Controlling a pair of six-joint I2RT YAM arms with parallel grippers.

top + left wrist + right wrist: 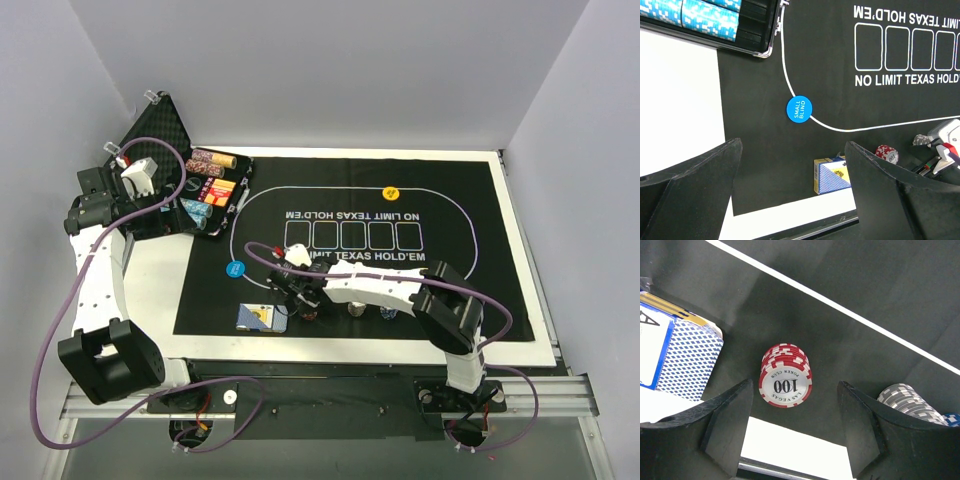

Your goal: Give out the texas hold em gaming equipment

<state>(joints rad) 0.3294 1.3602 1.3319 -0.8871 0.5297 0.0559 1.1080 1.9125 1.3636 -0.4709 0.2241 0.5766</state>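
A stack of red-and-white "100" poker chips [785, 376] stands on the black felt mat [850, 280], just ahead of my right gripper [795, 425], which is open and empty. The stack also shows in the top view [310, 313]. A grey chip stack [910, 401] and a blue one [952, 419] stand to its right. A blue-backed card box [682, 360] lies to its left. My left gripper [795, 200] is open and empty, high over the mat's left part near the case [160, 130]. The blue "small blind" button [799, 108] lies on the white line. The yellow button [390, 192] lies at the far side.
The open black case holds rows of chips [210, 185] at the back left; light-blue chip rows [705, 17] show in the left wrist view. The mat's near edge and the white table strip [790, 450] lie just under the right fingers.
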